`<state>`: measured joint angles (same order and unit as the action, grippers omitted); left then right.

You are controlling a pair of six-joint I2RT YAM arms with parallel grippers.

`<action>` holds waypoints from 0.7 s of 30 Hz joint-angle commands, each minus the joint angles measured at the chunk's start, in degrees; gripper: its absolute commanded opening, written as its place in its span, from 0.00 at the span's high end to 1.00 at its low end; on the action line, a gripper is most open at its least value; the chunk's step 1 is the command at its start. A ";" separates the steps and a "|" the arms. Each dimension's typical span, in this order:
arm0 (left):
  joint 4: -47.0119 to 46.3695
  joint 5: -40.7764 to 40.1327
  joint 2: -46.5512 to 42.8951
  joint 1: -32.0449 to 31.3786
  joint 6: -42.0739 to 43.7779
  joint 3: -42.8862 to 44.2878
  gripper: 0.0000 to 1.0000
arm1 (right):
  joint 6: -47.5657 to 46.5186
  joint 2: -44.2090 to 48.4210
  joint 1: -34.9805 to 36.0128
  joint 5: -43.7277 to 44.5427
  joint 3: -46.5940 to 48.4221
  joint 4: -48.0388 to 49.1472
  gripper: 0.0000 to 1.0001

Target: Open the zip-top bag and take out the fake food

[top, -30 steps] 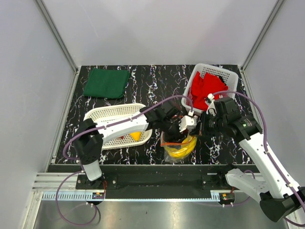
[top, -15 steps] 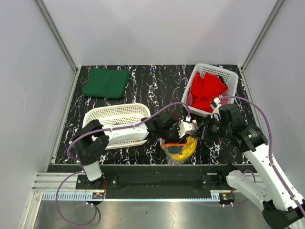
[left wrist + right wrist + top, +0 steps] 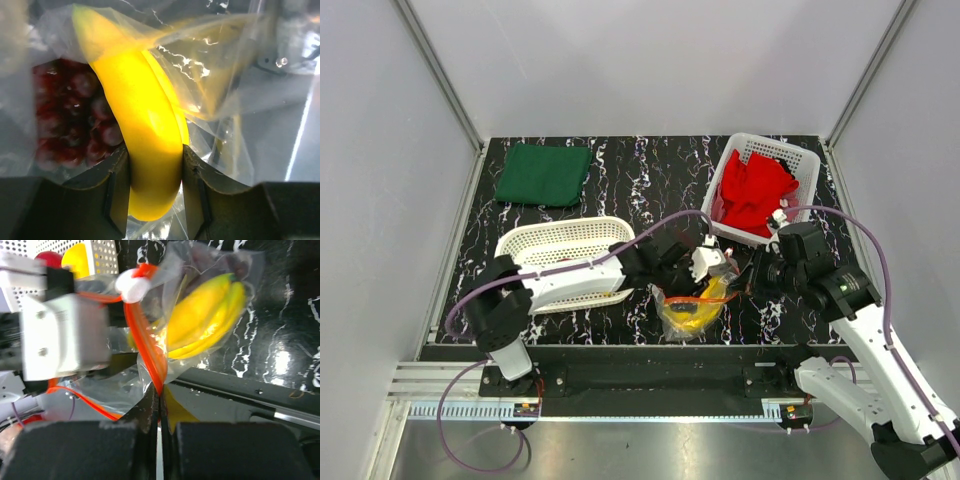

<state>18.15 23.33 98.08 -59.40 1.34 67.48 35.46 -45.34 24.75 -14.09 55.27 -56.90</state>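
Just in front of the white mesh basket [image 3: 719, 180] of red cloth [image 3: 755, 190], the zip-top bag [image 3: 688, 314] lies on the worktop [image 3: 640, 180]. At the bag, the left gripper [image 3: 155, 172] pinches the yellow banana bunch [image 3: 142, 135], with the grape cluster [image 3: 75, 120] alongside. The right gripper [image 3: 159, 392] is pressed together on the bag's orange zip strip [image 3: 144, 342].

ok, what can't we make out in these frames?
- Top external: fingertips of left gripper and right gripper, hidden by their wrists and the zip-top bag.
- Left wrist: grape cluster blurred behind plastic; banana blocks anything behind it.
- Right wrist: red fruit and yellow fruit, half hidden by the left gripper's blurred housing.
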 commanded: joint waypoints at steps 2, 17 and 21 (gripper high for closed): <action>4.60 -4.87 -6.76 0.07 -2.91 5.37 1.00 | -3.64 -0.36 0.38 6.17 5.90 -3.12 1.00; 18.76 -8.84 -5.18 -0.10 -14.53 24.00 1.00 | -9.88 -5.90 0.38 -0.05 9.87 -2.43 1.00; 19.46 -0.93 -4.83 -0.63 -9.27 27.61 1.00 | -10.33 -6.69 0.38 -2.08 9.07 -1.28 1.00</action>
<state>37.63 16.47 94.50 -59.46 -11.79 90.15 27.35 -51.75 24.75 -12.75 64.29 -60.27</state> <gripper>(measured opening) 0.416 0.009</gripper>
